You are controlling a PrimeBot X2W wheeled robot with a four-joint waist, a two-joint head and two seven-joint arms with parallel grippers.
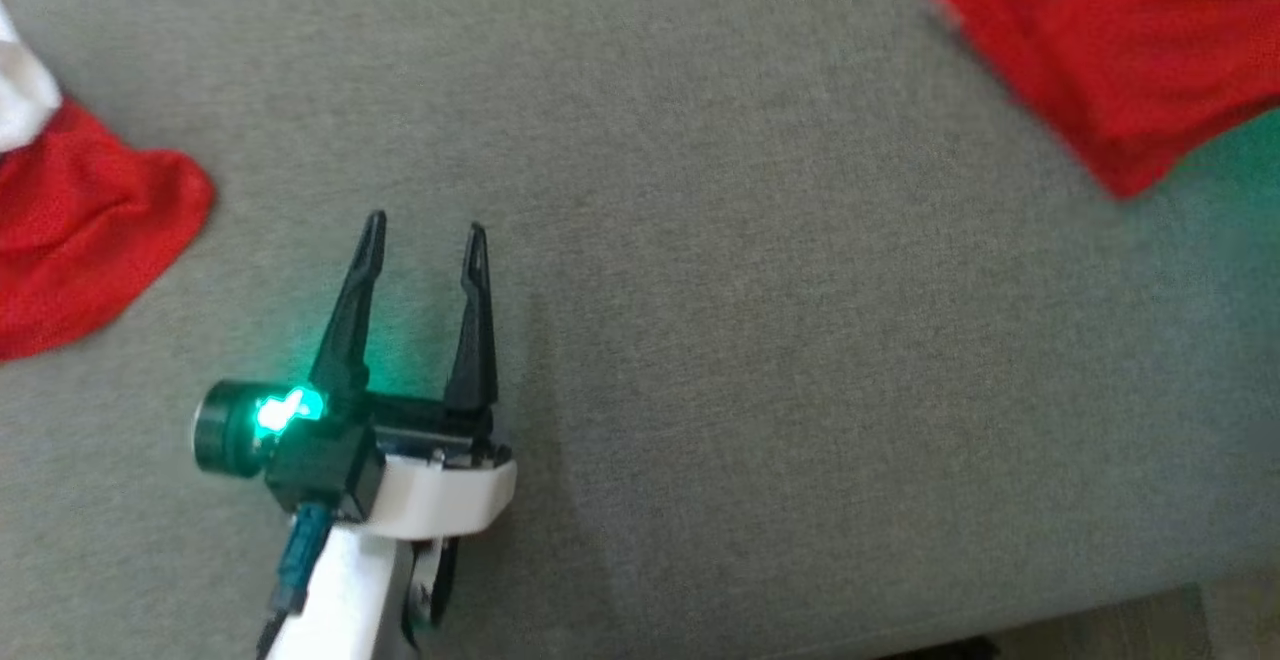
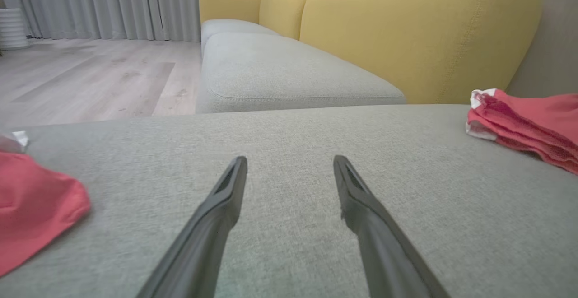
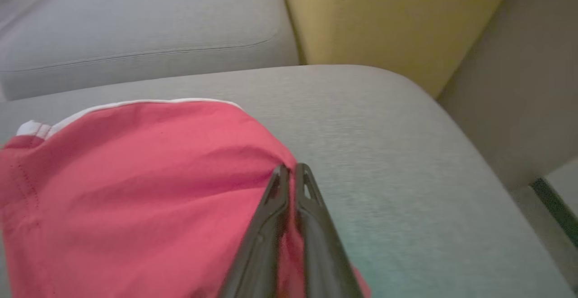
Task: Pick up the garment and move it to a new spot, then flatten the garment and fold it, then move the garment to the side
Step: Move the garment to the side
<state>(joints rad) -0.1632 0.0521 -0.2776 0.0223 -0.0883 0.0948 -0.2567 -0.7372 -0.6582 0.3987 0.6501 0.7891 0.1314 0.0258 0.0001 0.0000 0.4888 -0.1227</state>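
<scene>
A red garment [image 3: 135,185] with white trim lies on the grey cushion [image 3: 384,153]. My right gripper [image 3: 291,169] is shut on the garment's near right edge, with red cloth pinched between the fingers. In the head view this garment [image 1: 1120,50] is at the top right and looks blurred. In the left wrist view it is the layered red garment [image 2: 528,122] at the right. My left gripper [image 1: 426,226] hovers open over bare cushion at the lower left, its fingers [image 2: 226,198] spread with nothing between them.
A second red and white cloth [image 1: 80,230] lies bunched at the cushion's left edge, left of my left gripper, also red cloth [image 2: 31,207]. A yellow sofa back [image 2: 406,31] rises behind. Wood floor [image 2: 90,76] lies past the far cushion [image 2: 289,72].
</scene>
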